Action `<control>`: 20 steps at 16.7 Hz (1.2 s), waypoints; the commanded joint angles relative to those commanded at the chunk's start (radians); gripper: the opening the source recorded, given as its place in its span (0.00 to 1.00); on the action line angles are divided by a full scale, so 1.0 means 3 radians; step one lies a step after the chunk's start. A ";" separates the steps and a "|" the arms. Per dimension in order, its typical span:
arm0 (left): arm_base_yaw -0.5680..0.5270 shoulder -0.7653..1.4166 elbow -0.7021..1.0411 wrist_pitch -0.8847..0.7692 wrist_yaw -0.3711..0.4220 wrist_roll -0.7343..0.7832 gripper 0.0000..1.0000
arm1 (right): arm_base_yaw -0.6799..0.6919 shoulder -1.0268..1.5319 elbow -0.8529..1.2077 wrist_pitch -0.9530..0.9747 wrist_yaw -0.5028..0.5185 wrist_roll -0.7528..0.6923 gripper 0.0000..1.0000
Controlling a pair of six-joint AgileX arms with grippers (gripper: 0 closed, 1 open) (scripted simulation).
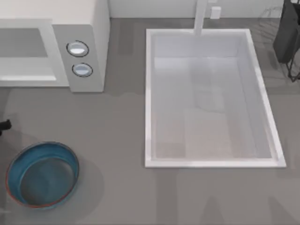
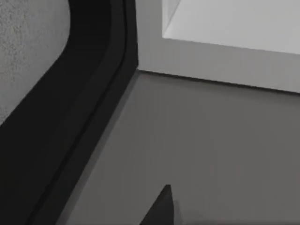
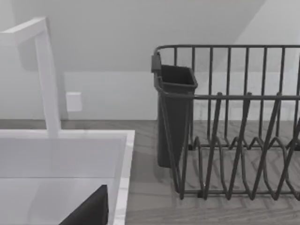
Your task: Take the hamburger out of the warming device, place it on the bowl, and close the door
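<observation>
The warming device (image 1: 70, 51) runs off the left edge, cavity interior unreadable.

a dark wire dish rack (image 3: 234, 140) stands on the grey counter (image 3: 150, 206), its upright bars rising to a rounded top rail and its lower loops curving down to the base. a dark utensil cup (image 3: 174, 112) hangs at the rack's corner nearest the sink. the white sink basin (image 3: 61, 164) lies beside it, rim just apart from the rack, with a white faucet (image 3: 44, 79) rising from its far edge (angular, bent at the top). a small white wall plate (image 3: 73, 101) sits behind. a dark wedge (image 3: 91, 211) pokes in at the picture's edge.
</observation>
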 joint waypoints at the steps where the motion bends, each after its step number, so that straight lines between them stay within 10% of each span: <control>1: 0.0026 -0.0051 -0.0125 0.0099 0.0024 0.0008 0.00 | 0.0000 0.0000 0.0000 0.0000 0.0000 0.0000 1.00; 10: 0.0045 -0.0220 -0.0248 0.0124 0.0051 0.0024 0.00 | 0.0000 0.0000 0.0000 0.0000 0.0000 0.0000 1.00; 20: 0.0049 -0.1680 -0.0108 -0.1490 0.0032 0.0024 0.00 | 0.0000 0.0000 0.0000 0.0000 0.0000 0.0000 1.00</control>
